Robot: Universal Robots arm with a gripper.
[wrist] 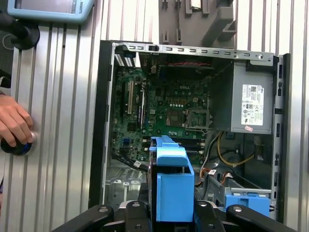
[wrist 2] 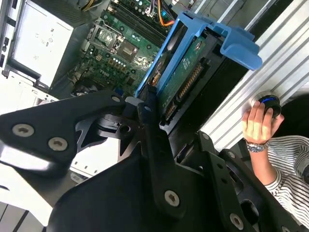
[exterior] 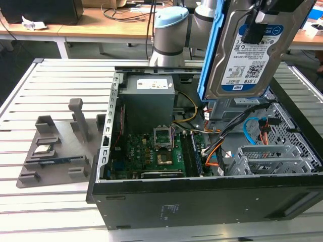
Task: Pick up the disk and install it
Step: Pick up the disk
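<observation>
- Gripping the disk (exterior: 242, 55) on edge, my pincer (exterior: 254, 31) clamped across its faces, hanging above the open case (exterior: 202, 201).
- Judgement: square its blue carrier to the bay beside the blue latch (wrist: 246, 200); descend slowly, clear of the orange cables (exterior: 214, 148).
- Any tilt would likely jam it.

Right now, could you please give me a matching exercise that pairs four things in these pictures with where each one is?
Things:
1. disk
2. hand
3. power supply
4. grey tray

Places:
A. mounted in a corner inside the computer case
B. lying on the table outside the case, at the exterior view's left
C. clamped in the gripper above the open case
D. resting on a knob on the table

Pairs: 1-C, 2-D, 3-A, 4-B
</observation>
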